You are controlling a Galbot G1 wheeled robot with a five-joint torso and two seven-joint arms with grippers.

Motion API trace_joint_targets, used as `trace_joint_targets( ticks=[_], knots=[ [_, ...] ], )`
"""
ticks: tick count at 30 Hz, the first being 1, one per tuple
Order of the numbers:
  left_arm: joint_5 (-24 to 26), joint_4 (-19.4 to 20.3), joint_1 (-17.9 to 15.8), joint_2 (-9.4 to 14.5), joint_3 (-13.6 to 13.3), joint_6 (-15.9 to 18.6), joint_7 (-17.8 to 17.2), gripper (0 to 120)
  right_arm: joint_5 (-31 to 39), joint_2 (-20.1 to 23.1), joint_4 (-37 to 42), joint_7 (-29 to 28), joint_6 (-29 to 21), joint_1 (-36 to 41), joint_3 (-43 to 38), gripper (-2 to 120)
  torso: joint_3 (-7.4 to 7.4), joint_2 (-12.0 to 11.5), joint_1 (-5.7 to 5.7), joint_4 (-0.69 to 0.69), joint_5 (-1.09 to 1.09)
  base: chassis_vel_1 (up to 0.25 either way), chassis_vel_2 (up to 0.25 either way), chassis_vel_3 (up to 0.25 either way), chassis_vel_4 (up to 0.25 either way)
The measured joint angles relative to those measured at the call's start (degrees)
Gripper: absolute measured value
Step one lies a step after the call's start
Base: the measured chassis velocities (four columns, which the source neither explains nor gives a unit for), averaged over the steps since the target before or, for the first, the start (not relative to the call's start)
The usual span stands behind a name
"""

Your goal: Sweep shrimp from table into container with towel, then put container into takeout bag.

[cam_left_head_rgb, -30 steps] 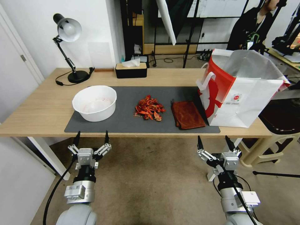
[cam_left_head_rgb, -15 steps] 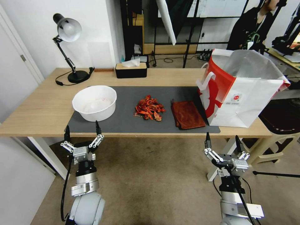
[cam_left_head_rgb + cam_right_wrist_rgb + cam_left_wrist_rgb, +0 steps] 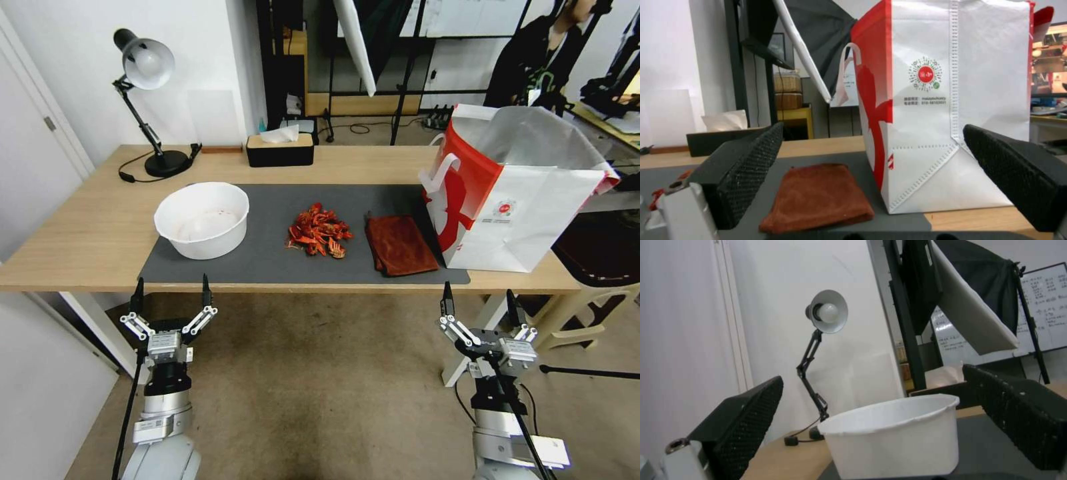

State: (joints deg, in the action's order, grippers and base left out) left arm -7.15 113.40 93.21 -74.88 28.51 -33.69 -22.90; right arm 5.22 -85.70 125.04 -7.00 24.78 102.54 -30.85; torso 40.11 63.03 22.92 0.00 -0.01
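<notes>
Both arms low in front of the surface (image 3: 80, 240), forearms upright, tips pointing up at its near edge. Neither touches anything.

Left tool (image 3: 169, 293): fingers spread wide, empty, just below the edge, in front of the bowl (image 3: 201, 219). Its wrist view faces the bowl (image 3: 893, 436) side-on between the two pads.

Right tool (image 3: 478, 299): fingers also spread wide, empty, below the edge in front of the bag (image 3: 520, 193). Its wrist view faces the bag (image 3: 951, 100) with the towel (image 3: 818, 196) just beside it.

On the grey mat (image 3: 267, 260), left to right: bowl, shrimp (image 3: 318, 231) at centre, towel (image 3: 399, 245) lying flat just beside them, bag upright with its mouth open. Shrimp and towel are close but apart.
</notes>
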Motion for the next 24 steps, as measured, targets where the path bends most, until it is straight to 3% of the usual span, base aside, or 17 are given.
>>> trace_joint_targets(
  ticks=[5,8,9,11,13,14,15,17,19,21,22,24],
  knots=[
    [2.7,0.8,-0.8,2.1,-0.3,2.0,0.1,100,0.5,0.2,0.2,-0.1,-0.1,0.1,0.0,100,0.0,0.0,0.0,0.0,0.01,0.0,0.0,0.0,0.0],
    [7.4,2.1,-2.1,5.5,-0.2,4.7,0.3,100,0.8,0.4,0.2,-0.1,-0.3,0.1,0.1,100,0.0,0.0,0.0,-0.01,0.0,0.0,0.0,0.0,0.0],
    [7.4,2.1,-2.1,5.5,-0.2,4.7,0.3,100,0.8,0.4,0.2,-0.1,-0.3,0.1,0.1,100,0.0,0.0,0.0,-0.01,0.0,0.0,0.0,0.0,0.0],
    [11.8,2.9,-2.8,9.2,0.3,6.6,0.9,100,0.9,0.6,0.1,0.0,-0.3,0.1,0.3,100,0.0,0.0,0.0,0.01,0.01,0.0,0.0,0.0,0.0],
    [13.3,3.1,-3.2,10.5,0.4,7.3,1.1,100,1.0,0.7,0.0,0.0,-0.3,0.1,0.3,100,0.0,0.0,0.0,0.0,0.0,0.0,0.0,0.0,0.0],
    [16.4,3.3,-4.0,13.5,0.6,8.3,1.7,100,1.2,0.7,-0.3,0.2,-0.3,0.0,0.4,100,0.0,0.0,0.0,0.0,0.01,0.0,0.0,0.0,0.0],
    [17.9,3.5,-4.4,15.0,0.6,8.9,1.9,100,1.3,0.8,-0.4,0.2,-0.3,0.0,0.4,100,0.0,0.0,0.0,0.0,0.01,0.0,0.0,0.0,0.0],
    [19.3,3.6,-5.0,16.3,0.6,9.6,2.0,100,1.4,0.8,-0.6,0.3,-0.3,-0.1,0.4,100,0.0,0.0,0.0,0.0,0.0,0.0,0.0,0.0,0.0],
    [24.9,3.7,-7.3,21.1,0.6,12.2,2.2,100,1.6,1.0,-1.2,0.5,-0.2,-0.4,0.4,100,0.0,0.0,0.0,0.0,0.01,0.0,0.0,0.0,0.0],
    [26.0,3.7,-7.9,22.1,0.6,12.8,2.2,100,1.7,1.1,-1.3,0.5,-0.1,-0.4,0.4,100,0.0,0.0,0.0,-0.01,0.0,0.0,0.0,0.0,0.0],
    [28.5,3.6,-9.1,24.6,0.5,14.3,2.3,100,1.8,1.1,-1.6,0.8,0.2,-0.6,0.3,100,0.0,0.0,0.01,-0.01,0.01,0.0,0.0,0.0,0.0],
    [31.6,3.3,-10.1,27.3,0.3,15.8,2.4,100,1.8,1.1,-1.9,0.9,0.6,-0.7,0.3,100,0.0,0.0,0.0,0.0,0.01,0.0,0.0,0.0,0.0]
  ],
)
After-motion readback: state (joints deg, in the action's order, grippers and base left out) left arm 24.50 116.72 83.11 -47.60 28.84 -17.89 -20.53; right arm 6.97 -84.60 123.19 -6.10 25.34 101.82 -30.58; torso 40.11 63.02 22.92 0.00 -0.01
